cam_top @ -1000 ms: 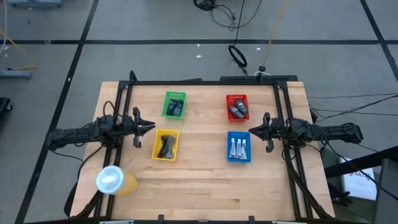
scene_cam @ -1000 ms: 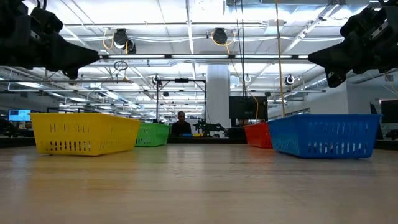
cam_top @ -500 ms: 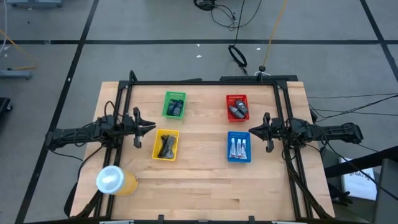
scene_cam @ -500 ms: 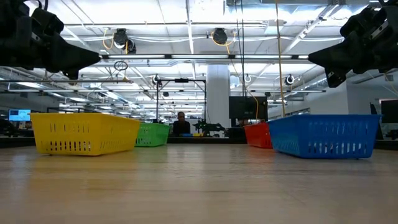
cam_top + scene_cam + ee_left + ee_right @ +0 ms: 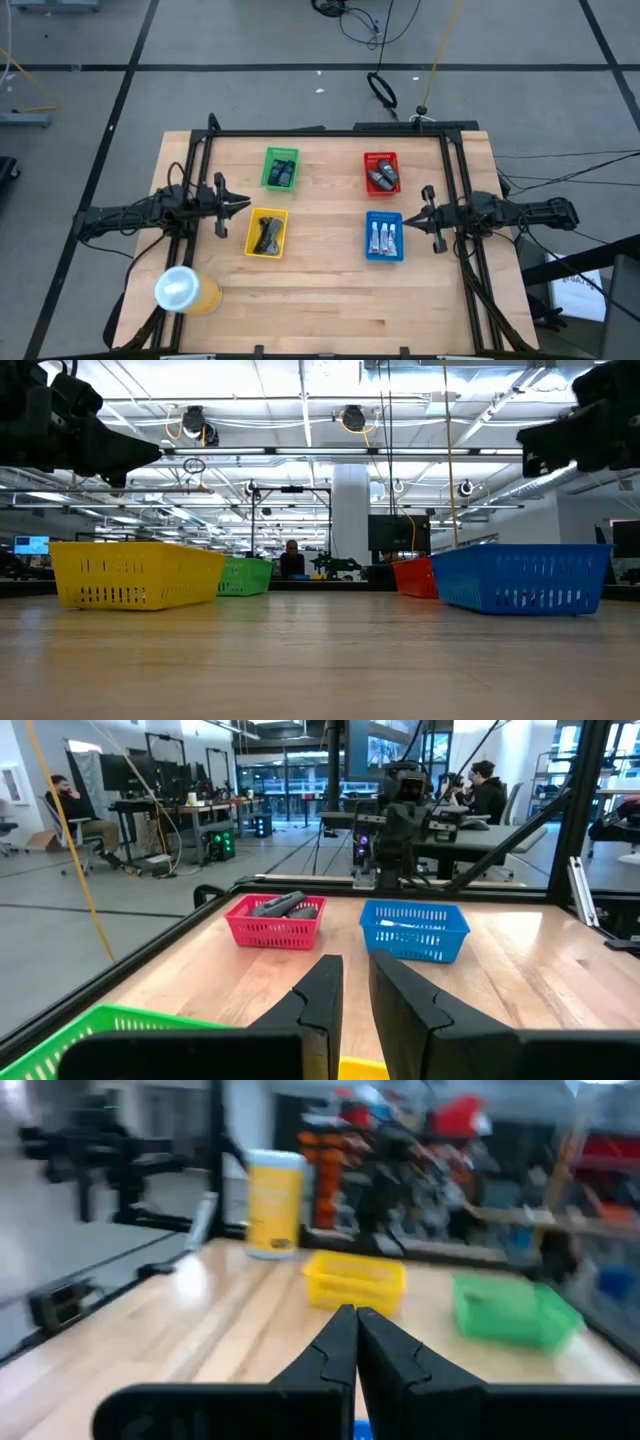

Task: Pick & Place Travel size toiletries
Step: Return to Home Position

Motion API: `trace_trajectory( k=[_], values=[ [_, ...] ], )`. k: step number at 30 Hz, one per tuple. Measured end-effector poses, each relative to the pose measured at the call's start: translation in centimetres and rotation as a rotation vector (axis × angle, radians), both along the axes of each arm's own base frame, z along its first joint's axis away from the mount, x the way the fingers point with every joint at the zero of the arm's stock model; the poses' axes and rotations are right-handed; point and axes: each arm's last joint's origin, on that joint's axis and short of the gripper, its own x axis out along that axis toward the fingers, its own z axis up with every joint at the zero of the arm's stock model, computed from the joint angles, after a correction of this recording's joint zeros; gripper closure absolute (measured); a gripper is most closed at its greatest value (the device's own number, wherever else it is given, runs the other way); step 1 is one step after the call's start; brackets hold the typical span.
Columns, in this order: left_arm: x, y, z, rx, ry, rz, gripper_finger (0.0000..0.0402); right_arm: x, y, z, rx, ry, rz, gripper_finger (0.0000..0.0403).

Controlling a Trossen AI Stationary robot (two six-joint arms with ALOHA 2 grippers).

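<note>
Overhead, both arms lie level over the table's (image 5: pixel 320 295) two sides, facing inward. Left gripper (image 5: pixel 243 205) sits just beside the yellow bin (image 5: pixel 252 235), with the green bin (image 5: pixel 281 152) farther back. Right gripper (image 5: pixel 412 217) sits just beside the blue bin (image 5: pixel 384 216), with the red bin (image 5: pixel 381 157) farther back. White tubes (image 5: pixel 384 238) lie side by side in the blue bin; black pieces (image 5: pixel 267 236) lie in the yellow, grey pieces (image 5: pixel 383 179) in the red, two dark items (image 5: pixel 283 175) in the green. Canister (image 5: pixel 185 290) stands near the left arm, apart from the bins. Low view: all four bins rest on the table, walls hiding contents; both grippers hang above bin height; a person (image 5: pixel 291 560) shows far behind. Left wrist view: fingers (image 5: pixel 322 1000) drawn close, thin slit between, gripping nothing. Right wrist view: fingers (image 5: pixel 338 1345) pressed together, gripping nothing.
</note>
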Motion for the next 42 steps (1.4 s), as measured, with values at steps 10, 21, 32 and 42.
trace_trajectory(
  k=[10,21,32,42],
  values=[
    [-0.01,0.03,0.04,0.0,-0.001,0.011,0.035,-0.02,0.11,0.01,0.072,0.01,0.021,0.0403],
    [-0.01,0.03,0.04,0.0,-0.001,0.011,0.035,0.12,0.13,0.33,0.073,-0.019,0.026,0.0403],
    [-0.01,0.03,0.04,0.0,-0.001,0.01,0.035,0.12,0.13,0.4,0.074,-0.026,0.025,0.0403],
    [-0.01,0.03,0.04,0.0,-0.001,0.011,0.035,0.12,0.13,0.4,0.074,-0.026,0.025,0.0403]
  ],
)
